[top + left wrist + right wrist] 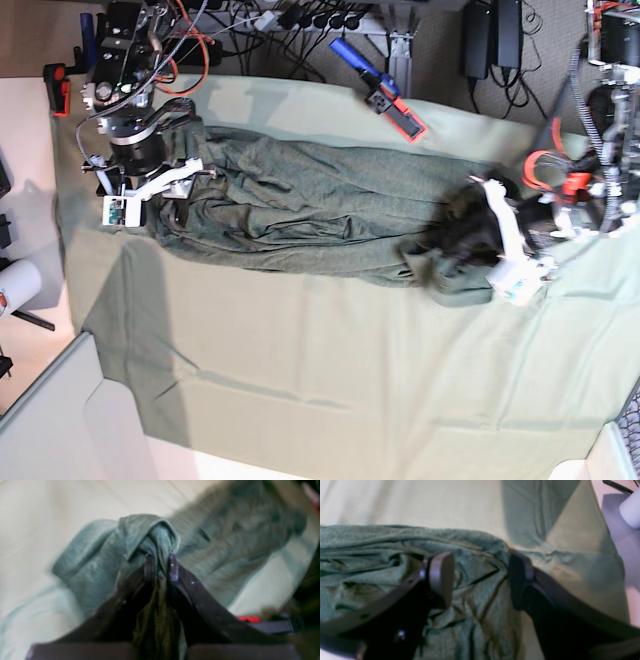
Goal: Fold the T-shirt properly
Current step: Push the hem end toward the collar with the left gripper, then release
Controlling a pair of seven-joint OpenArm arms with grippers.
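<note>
The dark olive-green T-shirt (300, 205) lies wrinkled and stretched across the back half of the table. In the base view my left gripper (462, 238) is at the shirt's right end. The left wrist view shows this gripper (160, 567) shut on a bunched fold of the T-shirt (155, 537), with cloth hanging down between the fingers. My right gripper (175, 195) is at the shirt's left end. In the right wrist view it (480, 580) stands open over the T-shirt (370, 562), one finger (440, 577) above the wrinkles, the other finger (520, 577) at the cloth's edge.
A pale mint-green table cloth (300, 380) covers the table. A blue and red tool (385, 90) lies at the back edge. A white roll (15, 285) stands off the table's left side. Cables and gear crowd the back.
</note>
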